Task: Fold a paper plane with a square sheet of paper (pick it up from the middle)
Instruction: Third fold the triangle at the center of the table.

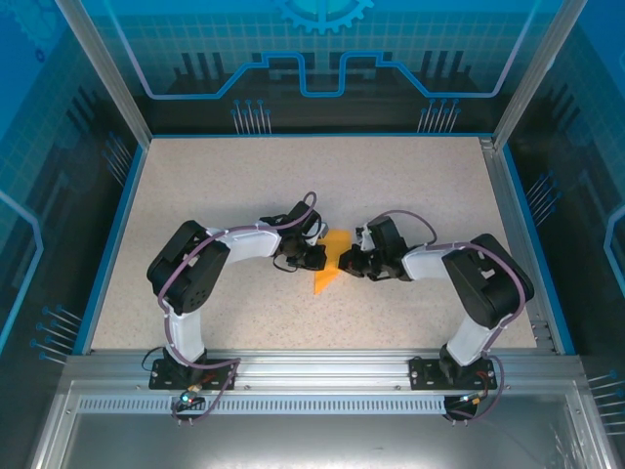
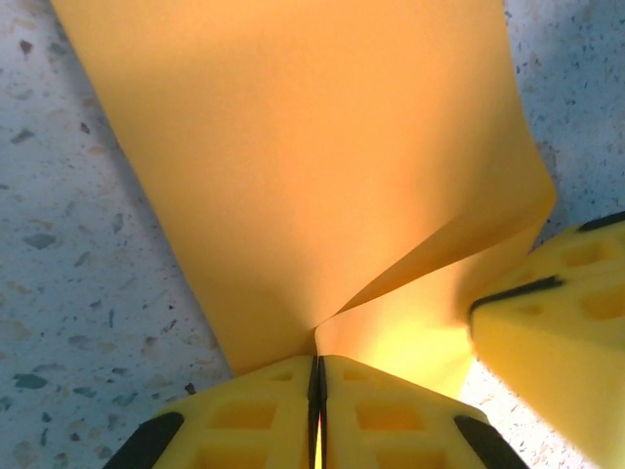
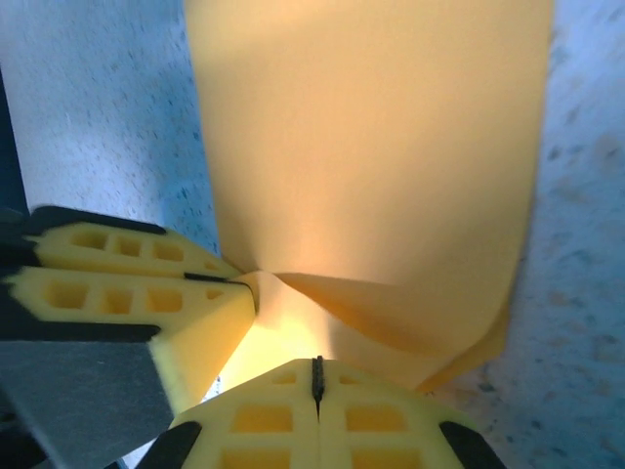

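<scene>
Slightly open at the bottom edge of the left wrist view, the yellow foam fingers of the left pincer (image 2: 318, 373) pinch a corner of the sheet of paper (image 2: 303, 166), with a narrow gap showing along their dark seam. From that pinch the orange-yellow sheet fans upward across the middle of the frame. A raised fold runs from the seam toward the right, where a finger of the right pincer (image 3: 317, 369) pokes in at the lower right. The right wrist view mirrors this: its own two fingers are shut at the bottom centre with the lit edge of the paper meeting their tips. The other pincer's fingers come in from the left and clamp the sheet at a puckered point just beside them. Speckled grey counter (image 2: 88, 293) shows on both sides of the paper, which bows up between the two pinch points and lies flatter farther up the frame. From the top view, both arm bases sit on a metal rail (image 1: 312, 369) at the bottom. The left arm (image 1: 195, 269) and right arm (image 1: 479, 278) bend inward, and their pincers meet near the centre of the counter with the narrow orange shape between them, its point angled toward the lower left. Blue panelled walls (image 1: 322, 59) close off the upper part of the frame.
</scene>
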